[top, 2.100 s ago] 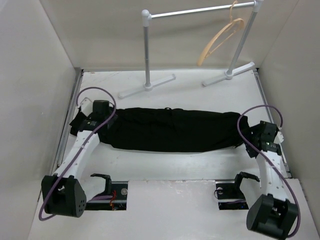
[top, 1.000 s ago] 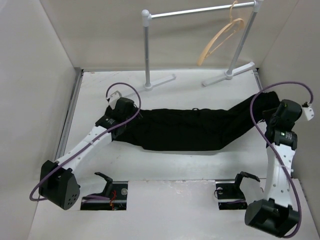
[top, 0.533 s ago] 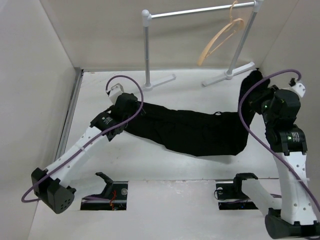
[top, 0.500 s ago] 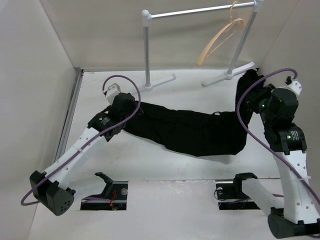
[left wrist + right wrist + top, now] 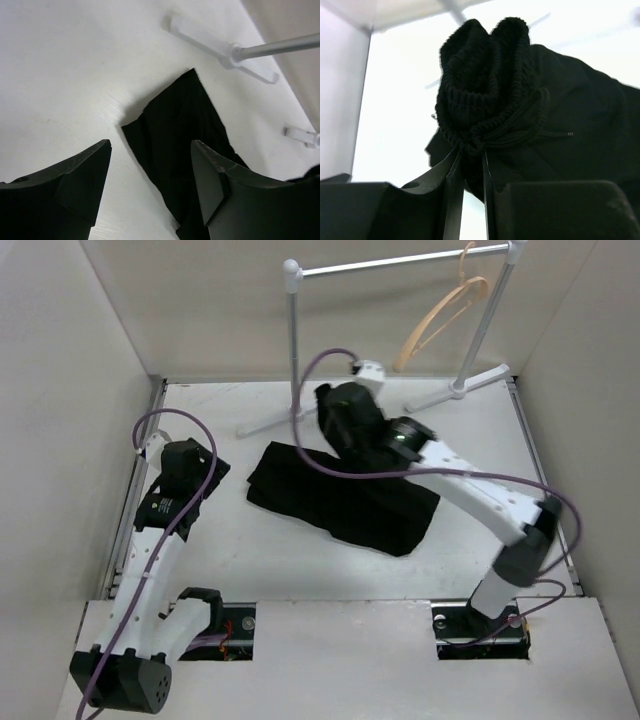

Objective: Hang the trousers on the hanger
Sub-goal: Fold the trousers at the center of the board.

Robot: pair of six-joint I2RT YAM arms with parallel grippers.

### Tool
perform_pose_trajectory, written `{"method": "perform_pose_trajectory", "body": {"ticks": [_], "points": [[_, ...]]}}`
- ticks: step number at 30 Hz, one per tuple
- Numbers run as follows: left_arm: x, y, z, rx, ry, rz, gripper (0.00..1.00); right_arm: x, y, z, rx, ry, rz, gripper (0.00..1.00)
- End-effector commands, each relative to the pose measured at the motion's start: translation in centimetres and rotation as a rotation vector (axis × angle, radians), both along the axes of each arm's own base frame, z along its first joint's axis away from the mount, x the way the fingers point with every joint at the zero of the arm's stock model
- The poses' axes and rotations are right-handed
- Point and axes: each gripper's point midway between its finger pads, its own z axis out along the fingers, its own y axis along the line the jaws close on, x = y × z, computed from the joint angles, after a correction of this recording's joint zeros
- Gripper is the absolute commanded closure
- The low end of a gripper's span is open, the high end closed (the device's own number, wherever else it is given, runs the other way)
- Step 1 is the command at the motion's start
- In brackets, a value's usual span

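Left wrist view: the left gripper (image 5: 150, 150) gapes wide, empty. The right gripper (image 5: 469, 167) is clamped on the bunched ribbed end of the trousers (image 5: 530, 115), the rest heaped on the table (image 5: 250, 560). With one thin pinch, the cloth could slip free or snag the rail (image 5: 400, 260) before reaching the hanger (image 5: 440, 315).

Closed in on three sides by plain beige walls (image 5: 60, 390), floored with a white table (image 5: 300, 570) under soft, even light, and furnished, beyond the left fingers (image 5: 82, 175) and close to the far wall, with a white-and-silver garment rail (image 5: 400, 259) on two flat feet (image 5: 220, 47).
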Motion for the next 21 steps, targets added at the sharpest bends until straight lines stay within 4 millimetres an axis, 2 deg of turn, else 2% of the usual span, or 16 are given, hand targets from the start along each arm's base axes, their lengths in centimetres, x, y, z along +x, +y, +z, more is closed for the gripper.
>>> {"method": "perform_pose_trajectory", "body": {"ticks": [1, 4, 5, 7, 9, 12, 14, 16, 17, 19, 20, 21], "points": [[0.2, 0.5, -0.7, -0.04, -0.017, -0.012, 0.37, 0.6, 8.0, -1.6, 0.008, -0.009, 0.054, 0.75], [-0.3, 2.2, -1.8, -0.037, 0.009, 0.046, 0.37, -0.3, 15.1, -6.3, -0.021, 0.051, 0.149, 0.66], [-0.5, 2.6, -2.1, -0.03, 0.017, 0.058, 0.37, -1.0, 16.9, -8.0, -0.027, 0.085, 0.183, 0.58], [-0.6, 3.1, -2.5, -0.02, 0.028, 0.072, 0.37, -2.2, 18.7, -10.4, -0.04, 0.145, 0.22, 0.4], [-0.4, 3.2, -2.7, -0.015, 0.026, 0.079, 0.37, -3.1, 18.5, -10.4, -0.033, 0.172, 0.235, 0.29], [0.5, 2.5, -3.4, -0.017, 0.039, 0.056, 0.36, -4.0, 15.7, -8.4, -0.025, 0.158, 0.236, 0.21], [1.4, 1.0, -4.0, -0.019, 0.06, 0.006, 0.37, -3.9, 12.2, -6.8, 0.014, 0.138, 0.219, 0.21], [2.2, -0.6, -4.5, -0.012, 0.072, -0.043, 0.37, -4.2, 9.0, -6.1, 0.054, 0.133, 0.21, 0.25], [2.9, -2.0, -4.7, -0.008, 0.072, -0.084, 0.38, -4.6, 6.5, -6.1, 0.078, 0.136, 0.202, 0.33], [4.2, -4.5, -4.7, -0.007, 0.066, -0.148, 0.4, -5.4, 3.2, -7.4, 0.085, 0.162, 0.186, 0.55], [4.9, -6.2, -4.8, -0.005, 0.065, -0.194, 0.4, -6.0, 1.1, -8.5, 0.084, 0.185, 0.17, 0.69], [5.6, -8.1, -4.9, -0.001, 0.066, -0.24, 0.41, -6.5, -0.9, -9.9, 0.084, 0.212, 0.149, 0.78]]}}
